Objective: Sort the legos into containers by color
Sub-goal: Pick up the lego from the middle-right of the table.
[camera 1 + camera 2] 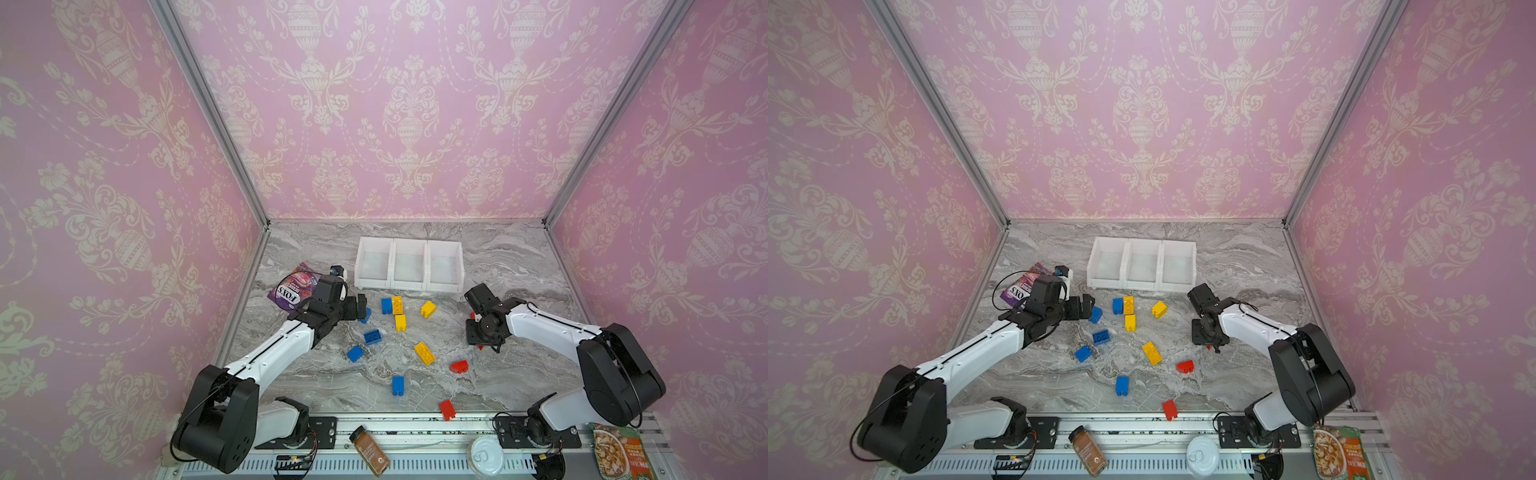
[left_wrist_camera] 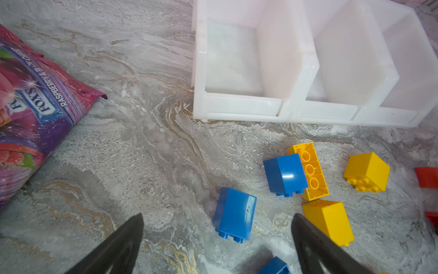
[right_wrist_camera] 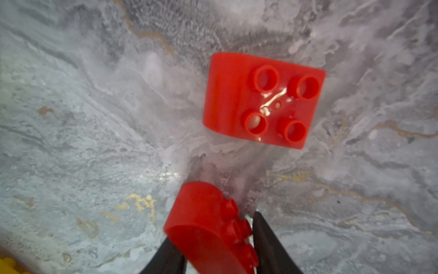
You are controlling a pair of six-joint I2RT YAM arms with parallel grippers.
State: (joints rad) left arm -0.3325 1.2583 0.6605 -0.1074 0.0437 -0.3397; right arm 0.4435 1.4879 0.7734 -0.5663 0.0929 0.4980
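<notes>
**Right arm pinching a rounded red brick, bins empty**

The right gripper (image 3: 212,237) is sitting low over the marble table (image 1: 519,266). Its two dark fingers are flanking a rounded red brick (image 3: 201,213). One finger is pressing next to the stud face and the other is tucking under the opposite side. It is looking like a pinch, though I can't tell how firm it is, or whether the brick is off the table.

A second red brick (image 3: 263,99) with four studs is lying studs-up just beyond it, apart from it.

The left gripper (image 2: 217,215) is hanging wide open and holding nothing. A blue brick (image 2: 234,213) is lying on its side just ahead of the fingertips.

The three containers (image 1: 409,286) are standing joined at the back of the table, all empty. The rest of the legos are lying scattered in front of them: blue and yellow mid-table, red nearer the right arm and the front edge.

Handling, as a judgement:
- The bricks are looking light, rigid and glossy, so slick but not fragile.
- Flat opposite side walls are the best place to grip.
- The dome and the studs are giving uneven contact, so this brick is likely to pivot or squirt out if squeezed off-centre.
</notes>
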